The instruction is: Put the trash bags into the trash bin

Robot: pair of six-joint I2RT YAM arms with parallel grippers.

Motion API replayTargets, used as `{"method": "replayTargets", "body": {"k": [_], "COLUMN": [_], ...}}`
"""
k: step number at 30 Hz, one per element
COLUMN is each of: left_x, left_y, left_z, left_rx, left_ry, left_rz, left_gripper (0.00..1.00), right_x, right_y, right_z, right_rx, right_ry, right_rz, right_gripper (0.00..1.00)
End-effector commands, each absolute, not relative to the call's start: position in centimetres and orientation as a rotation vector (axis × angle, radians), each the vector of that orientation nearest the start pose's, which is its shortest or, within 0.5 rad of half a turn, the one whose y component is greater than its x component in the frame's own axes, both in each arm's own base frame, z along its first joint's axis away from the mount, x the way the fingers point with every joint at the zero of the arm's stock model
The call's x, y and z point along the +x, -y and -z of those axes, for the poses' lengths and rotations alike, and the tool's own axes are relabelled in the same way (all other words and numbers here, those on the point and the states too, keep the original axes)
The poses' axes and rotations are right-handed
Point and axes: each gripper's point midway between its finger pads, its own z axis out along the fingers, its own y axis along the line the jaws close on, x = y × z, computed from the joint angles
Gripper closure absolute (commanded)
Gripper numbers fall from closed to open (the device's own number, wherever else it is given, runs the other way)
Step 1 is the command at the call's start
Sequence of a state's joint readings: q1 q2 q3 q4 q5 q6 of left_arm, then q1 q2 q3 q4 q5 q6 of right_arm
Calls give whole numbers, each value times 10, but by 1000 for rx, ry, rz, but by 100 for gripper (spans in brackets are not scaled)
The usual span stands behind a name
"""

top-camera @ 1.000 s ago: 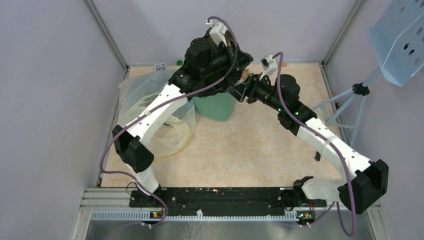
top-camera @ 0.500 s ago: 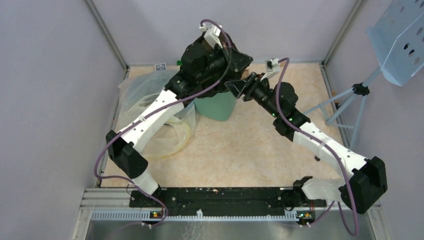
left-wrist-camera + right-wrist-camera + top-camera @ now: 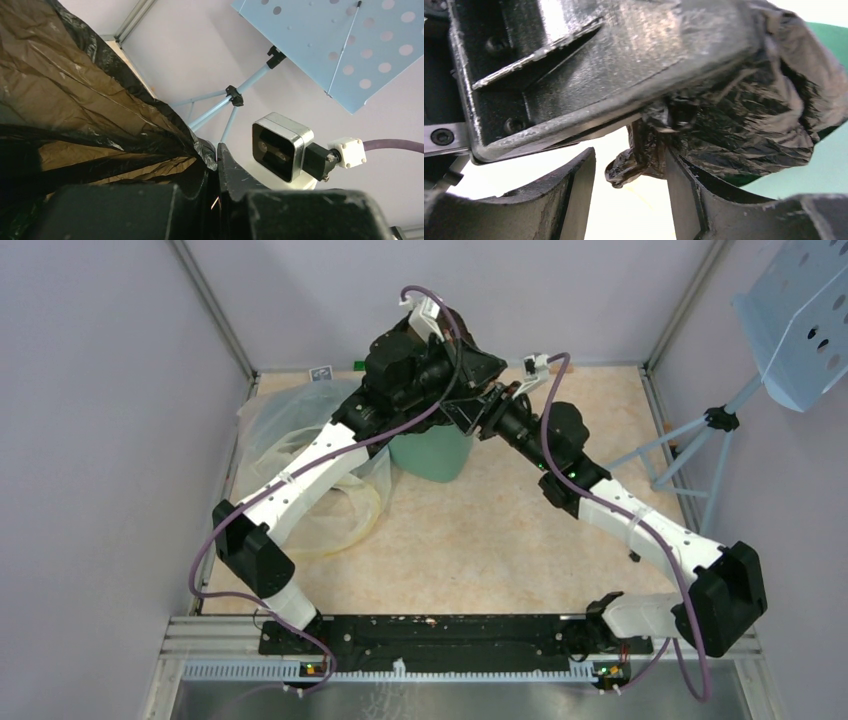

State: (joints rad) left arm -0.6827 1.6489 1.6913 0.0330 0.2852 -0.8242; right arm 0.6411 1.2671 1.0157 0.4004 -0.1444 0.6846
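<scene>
The black trash bag (image 3: 75,90) hangs bunched from my left gripper (image 3: 218,150), which is shut on a fold of its edge. Both grippers meet high above the mint-green trash bin (image 3: 430,455) at the back of the table. In the right wrist view, the left gripper's body (image 3: 599,60) fills the top, with the crinkled bag (image 3: 749,115) beneath it. My right gripper (image 3: 630,160) is open, and a twisted tail of the bag hangs between its fingers, against the right one. The green bin (image 3: 829,35) shows behind the bag.
A large clear bag (image 3: 300,440) lies on the table left of the bin, under the left arm. A pale blue perforated stand (image 3: 790,320) on a tripod (image 3: 700,440) sits in front of the right wall. Grey walls close in three sides.
My right gripper has moved left and up to the left gripper, and its fingers now straddle the bag's tail. The left gripper has risen slightly with the bag.
</scene>
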Motion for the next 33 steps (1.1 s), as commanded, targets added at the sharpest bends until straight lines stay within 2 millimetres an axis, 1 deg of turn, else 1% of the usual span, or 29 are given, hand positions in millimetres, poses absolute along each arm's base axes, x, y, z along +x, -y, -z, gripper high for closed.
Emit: {"method": "replayTargets", "body": {"k": [1, 5, 8, 9, 10, 11, 12, 13, 14, 16, 19, 22, 25, 26, 29, 33], "left_x": [337, 335, 333, 333, 333, 333, 334, 335, 337, 342, 349, 356, 358, 356, 350, 339], "left_y": [382, 382, 381, 381, 382, 382, 382, 383, 383, 382, 379, 372, 359, 353, 337, 311], "left_z": [-470, -469, -470, -470, -469, -468, -467, -465, -464, -461, -463, -464, -465, -467, -468, -470], "left_rx": [142, 117, 111, 109, 107, 108, 110, 110, 110, 106, 120, 140, 163, 175, 215, 271], "left_ry": [-1573, -1574, -1571, -1571, -1572, -1574, -1577, -1582, -1583, -1591, -1609, -1646, -1668, -1671, -1699, -1740], "left_rz": [1468, 1493, 1511, 1512, 1513, 1513, 1513, 1508, 1497, 1465, 1386, 1286, 1181, 1147, 1060, 930], "left_gripper": [89, 89, 89, 89, 89, 89, 88, 87, 83, 65, 39, 22, 6, 2, 1, 1], "right_x": [313, 331, 335, 335, 334, 333, 331, 329, 327, 324, 317, 315, 314, 313, 311, 309], "right_y": [-313, -317, -319, -319, -319, -319, -319, -318, -315, -307, -294, -284, -278, -277, -276, -272], "right_z": [-394, -380, -373, -372, -372, -372, -371, -371, -370, -367, -360, -347, -336, -335, -330, -330], "right_rx": [-162, -123, -107, -101, -104, -109, -114, -117, -117, -105, -75, -48, -39, -42, -41, -36], "right_ry": [-1435, -1516, -1531, -1528, -1522, -1518, -1518, -1518, -1521, -1527, -1538, -1573, -1603, -1608, -1623, -1626], "right_rz": [-1213, -1156, -1158, -1160, -1167, -1172, -1174, -1171, -1161, -1137, -1103, -1061, -1029, -1025, -1018, -1009], "right_gripper": [48, 51, 55, 59, 68, 78, 91, 99, 100, 100, 100, 100, 100, 100, 100, 100]}}
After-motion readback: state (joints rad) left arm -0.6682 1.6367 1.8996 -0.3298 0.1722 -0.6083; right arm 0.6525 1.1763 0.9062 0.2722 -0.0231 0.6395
